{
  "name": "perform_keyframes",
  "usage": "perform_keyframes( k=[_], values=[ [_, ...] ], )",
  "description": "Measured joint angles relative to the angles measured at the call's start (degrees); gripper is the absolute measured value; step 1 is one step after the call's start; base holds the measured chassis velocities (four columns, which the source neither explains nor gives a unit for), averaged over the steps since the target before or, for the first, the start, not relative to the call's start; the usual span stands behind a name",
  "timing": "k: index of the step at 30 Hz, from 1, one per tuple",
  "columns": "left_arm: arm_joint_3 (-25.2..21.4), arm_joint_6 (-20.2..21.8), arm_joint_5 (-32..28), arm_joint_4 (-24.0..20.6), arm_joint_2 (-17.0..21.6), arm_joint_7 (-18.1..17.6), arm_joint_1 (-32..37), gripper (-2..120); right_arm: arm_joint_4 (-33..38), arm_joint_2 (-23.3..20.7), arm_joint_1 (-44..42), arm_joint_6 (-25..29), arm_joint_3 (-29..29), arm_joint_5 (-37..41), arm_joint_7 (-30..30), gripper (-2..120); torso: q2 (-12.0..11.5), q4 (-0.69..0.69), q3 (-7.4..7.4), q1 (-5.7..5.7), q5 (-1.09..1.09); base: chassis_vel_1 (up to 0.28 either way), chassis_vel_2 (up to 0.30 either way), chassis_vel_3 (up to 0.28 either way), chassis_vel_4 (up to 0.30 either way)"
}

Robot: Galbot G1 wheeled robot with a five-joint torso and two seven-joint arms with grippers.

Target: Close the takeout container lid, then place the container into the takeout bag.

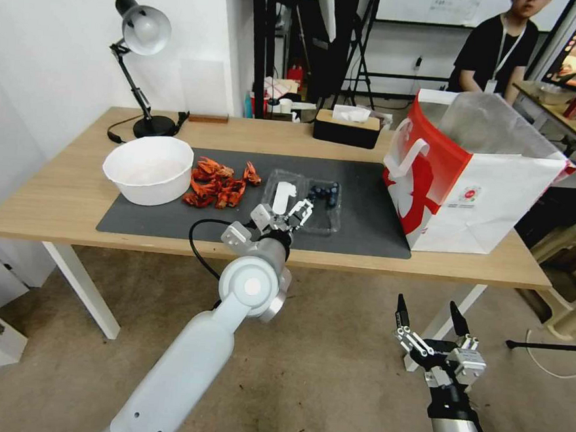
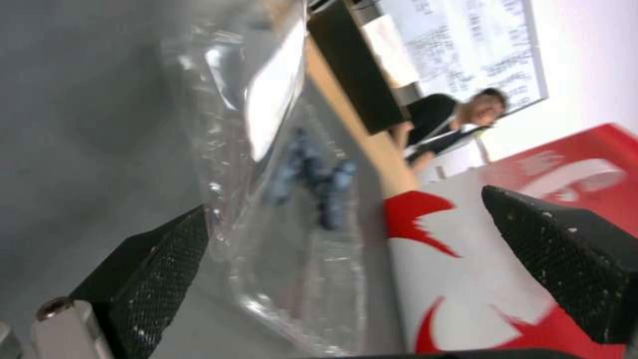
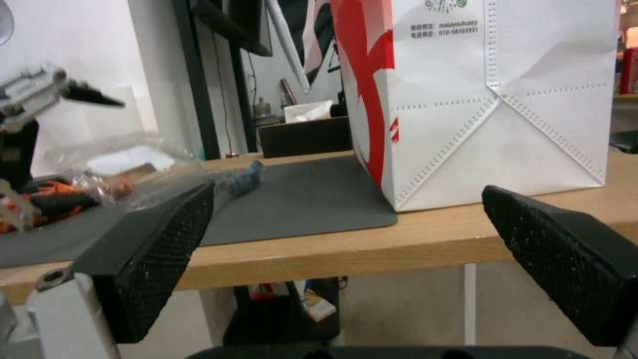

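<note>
Right gripper (image 1: 433, 312) low off table edge, fingers spread; left gripper (image 1: 293, 214) spread over one open container (image 1: 302, 200) on dark mat (image 1: 360, 214). One bag (image 1: 475, 176), one bowl (image 1: 148, 168), wooden table (image 1: 53, 186).

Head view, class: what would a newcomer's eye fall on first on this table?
The large red-and-white paper takeout bag standing open at the table's right end stands out first. Next come the orange-red crayfish piled on the dark mat beside the round white bowl. Then the left gripper, jaws open, reaching at the small clear plastic takeout container with its lid lying open; the right gripper hangs below the table edge.
</note>
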Motion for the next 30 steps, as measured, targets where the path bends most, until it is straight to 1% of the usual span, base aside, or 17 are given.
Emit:
perform_keyframes(
  k=[3,4,5,7,10,12,13,15,16,18,23,28,30],
  values=[
    [-0.02,-0.39,0.3,-0.86,0.15,3.1,0.56,100,-0.03,0.09,-0.01,0.02,-0.09,-0.23,-0.01,100,0.0,0.0,0.0,0.0,0.0,0.0,0.0,0.0,0.0],
    [-0.02,-0.39,0.3,-0.86,0.15,3.1,0.56,100,-0.03,0.09,-0.01,0.02,-0.09,-0.23,-0.01,100,0.0,0.0,0.0,0.0,0.0,0.0,0.0,0.0,0.0],
    [0.01,-0.51,0.72,-1.13,0.19,4.34,0.75,100,-0.03,0.12,-0.02,0.02,-0.1,-0.32,0.0,100,0.0,0.0,0.0,0.0,0.0,0.0,0.0,0.0,0.0],
    [0.16,-0.67,1.37,-1.28,0.16,5.72,0.87,100,-0.02,0.16,-0.01,0.03,-0.11,-0.46,0.0,100,0.0,0.0,0.0,0.0,0.0,0.0,0.0,0.0,0.0],
    [0.26,-0.69,1.82,-1.29,0.12,6.65,0.92,100,-0.03,0.22,-0.02,0.04,-0.11,-0.57,0.0,100,0.0,0.0,0.0,0.0,0.0,0.0,0.0,0.0,0.0],
    [0.53,-0.65,2.25,-1.15,-0.02,8.33,0.84,100,0.01,0.37,-0.1,0.08,-0.13,-0.83,0.0,100,0.0,0.0,0.0,0.0,0.0,0.0,0.0,0.0,0.0],
    [0.53,-0.65,2.25,-1.15,-0.02,8.33,0.84,100,0.01,0.37,-0.1,0.08,-0.13,-0.83,0.0,100,0.0,0.0,0.0,0.0,0.0,0.0,0.0,0.0,0.0],
    [0.63,-0.5,2.28,-0.8,-0.05,10.38,0.6,100,0.03,0.47,-0.21,0.13,-0.14,-1.05,0.0,100,0.0,0.0,0.0,0.0,0.0,0.0,0.0,0.0,0.0],
    [0.63,-0.5,2.28,-0.8,-0.05,10.38,0.6,100,0.03,0.47,-0.21,0.13,-0.14,-1.05,0.0,100,0.0,0.0,0.0,0.0,0.0,0.0,0.0,0.0,0.0],
    [0.95,-0.07,2.28,-0.32,-0.07,12.16,-0.15,100,0.03,0.63,-0.33,0.21,-0.13,-1.35,0.0,100,0.0,0.0,0.0,0.0,0.0,0.0,0.0,0.0,0.0],
    [2.05,0.74,2.28,0.81,0.08,13.57,-1.73,100,0.03,0.77,-0.42,0.26,-0.01,-1.57,0.0,100,0.0,0.0,0.0,0.0,0.0,0.0,0.0,0.0,0.0],
    [3.6,1.7,2.14,1.89,0.07,13.72,-3.16,100,0.02,0.94,-0.44,0.32,0.11,-1.86,0.0,100,-0.01,0.0,0.0,0.0,0.0,0.0,0.0,0.0,0.0],
    [4.74,2.48,0.94,2.78,-0.27,13.5,-4.46,100,-0.17,1.16,-0.46,0.43,0.12,-2.19,0.0,100,-0.01,0.0,0.0,0.0,0.01,0.0,0.0,0.0,0.0]
  ],
)
